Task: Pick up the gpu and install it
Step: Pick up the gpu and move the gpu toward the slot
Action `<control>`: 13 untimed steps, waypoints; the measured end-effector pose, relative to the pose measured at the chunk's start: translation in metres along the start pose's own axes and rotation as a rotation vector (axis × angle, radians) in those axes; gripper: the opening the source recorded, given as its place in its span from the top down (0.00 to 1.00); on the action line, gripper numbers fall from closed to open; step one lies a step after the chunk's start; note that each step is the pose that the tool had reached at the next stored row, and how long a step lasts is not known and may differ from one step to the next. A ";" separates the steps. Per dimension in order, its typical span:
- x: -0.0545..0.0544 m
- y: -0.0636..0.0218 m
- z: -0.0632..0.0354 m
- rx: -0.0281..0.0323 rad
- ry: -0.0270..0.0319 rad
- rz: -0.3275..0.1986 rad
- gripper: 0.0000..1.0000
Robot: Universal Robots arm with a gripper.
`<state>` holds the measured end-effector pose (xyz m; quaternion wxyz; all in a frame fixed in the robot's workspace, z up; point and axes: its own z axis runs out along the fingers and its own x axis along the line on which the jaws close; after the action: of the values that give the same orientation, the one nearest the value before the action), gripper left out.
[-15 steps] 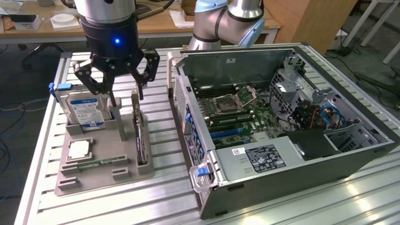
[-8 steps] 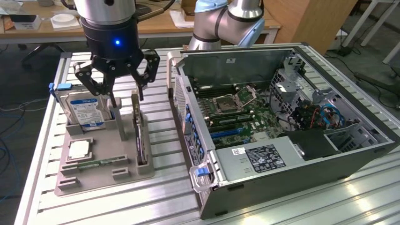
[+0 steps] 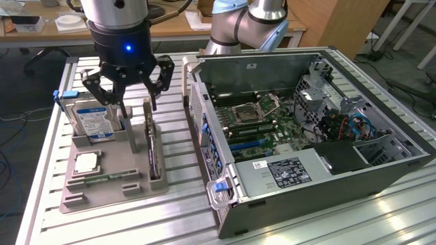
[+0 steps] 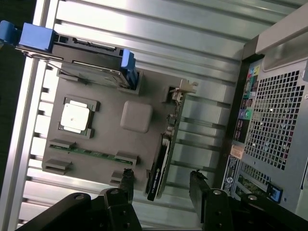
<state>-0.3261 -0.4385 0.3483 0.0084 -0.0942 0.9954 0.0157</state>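
The gpu (image 3: pixel 151 144) stands on its long edge in a slot of the grey tray (image 3: pixel 109 196), on the side of the tray nearest the open computer case (image 3: pixel 340 204). The tool (image 3: pixel 135 104) hangs right over the card with its jaws spread wide and nothing in them. In the wrist view the two dark fingers (image 4: pixel 126 185) sit one to each side of the card's line, and one end of the card falls between them. They look clear of it, not touching.

No writing can be read. The hard drive (image 3: pixel 92 120), upright in the tray just beside the tool on the exterior view's left, carries a blue and white label. Inside the case, a black label with white print (image 3: pixel 289 171) sits on the power supply, with a small white sticker next to it. A strip of coloured stickers runs down the rear panel of the case in the wrist view.

The card is thin, flat and dark, a narrow black strip seen edge-on, with a pale metal bracket at one end. The tray and the case both rest on the slatted metal counter (image 3: pixel 170 219).
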 end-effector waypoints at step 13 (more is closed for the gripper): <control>0.000 -0.0014 0.0042 0.0000 -0.0001 0.000 0.41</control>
<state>-0.3261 -0.4398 0.3441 0.0084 -0.0942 0.9954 0.0157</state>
